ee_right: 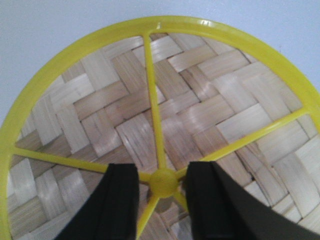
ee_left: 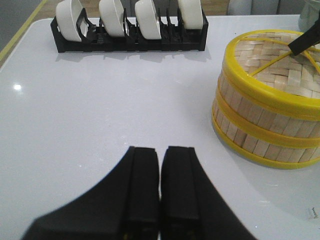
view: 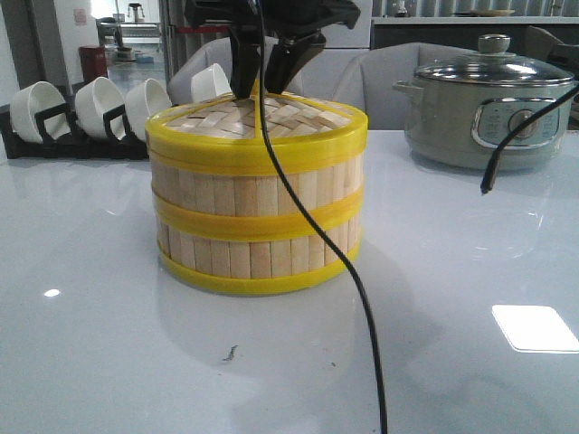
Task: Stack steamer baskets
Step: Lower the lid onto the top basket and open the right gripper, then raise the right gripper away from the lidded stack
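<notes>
Right now your right hand sits directly over the middle of the lid, its two fingers straddling the yellow knob where the lid's yellow spokes meet. The knob lies squarely in the gap, with a sliver of space showing on either side, so the hand looks parted around it rather than clamped; whether the pads actually touch it, you cannot tell from these views. The steamer baskets stand as two tiers on the white bench, lid seated level on top, rims lined up, so the stack looks done.

The axis that matters is vertical: the knob is straight beneath the right hand, so any coming move is best made plumb up, since a sideways drag could nudge the lid off its rim.

Your left hand is well apart from the stack, which lies off to its right; its fingers are pressed together, holding nothing.
</notes>
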Available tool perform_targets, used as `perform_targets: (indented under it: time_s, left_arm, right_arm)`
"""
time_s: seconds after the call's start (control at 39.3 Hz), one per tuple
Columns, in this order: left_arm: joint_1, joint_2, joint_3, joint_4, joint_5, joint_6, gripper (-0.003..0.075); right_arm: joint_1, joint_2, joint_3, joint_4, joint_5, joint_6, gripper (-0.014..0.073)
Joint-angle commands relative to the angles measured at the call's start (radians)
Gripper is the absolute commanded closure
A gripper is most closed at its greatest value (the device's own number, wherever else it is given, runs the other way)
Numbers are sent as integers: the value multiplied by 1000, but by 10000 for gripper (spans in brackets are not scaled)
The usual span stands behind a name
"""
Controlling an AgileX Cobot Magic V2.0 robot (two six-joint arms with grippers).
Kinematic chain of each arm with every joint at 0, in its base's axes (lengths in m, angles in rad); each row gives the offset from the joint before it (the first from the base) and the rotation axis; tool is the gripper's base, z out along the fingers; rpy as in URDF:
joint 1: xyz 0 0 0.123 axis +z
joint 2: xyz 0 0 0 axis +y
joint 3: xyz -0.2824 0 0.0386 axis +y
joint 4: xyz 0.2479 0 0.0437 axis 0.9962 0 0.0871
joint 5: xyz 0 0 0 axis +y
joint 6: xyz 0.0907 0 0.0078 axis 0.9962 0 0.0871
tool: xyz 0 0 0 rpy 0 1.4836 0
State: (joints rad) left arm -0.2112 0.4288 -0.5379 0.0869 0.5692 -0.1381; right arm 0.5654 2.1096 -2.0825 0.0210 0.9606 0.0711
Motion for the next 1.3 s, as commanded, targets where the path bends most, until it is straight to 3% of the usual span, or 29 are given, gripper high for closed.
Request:
perform_targets:
  time_s: [0.0, 0.41, 0.53, 0.89, 1.09, 1.27]
  left_arm:
    - [1, 7, -28, 2, -85, -12, 617]
    - [1, 7, -28, 2, -85, -12, 617]
    - [1, 7, -28, 2, -85, -12, 617]
    - [1, 7, -28, 2, -85, -12, 617]
    - [1, 7, -28, 2, -85, -12, 617]
    - [1, 7, -28, 2, -85, -12, 617]
  right_arm:
    - [-5, -86, -35, 8, -36, -1, 190]
    - [-69, -332, 49, -38, -108, -1, 198]
    - [-111, -491, 212, -38, -219, -1, 198]
    - [-329, -1057, 890, -37, -596, -1, 198]
    - [-503, -1399, 1237, -37, -688, -1, 198]
    - [-599, -1630, 1418, -37, -667, -1, 198]
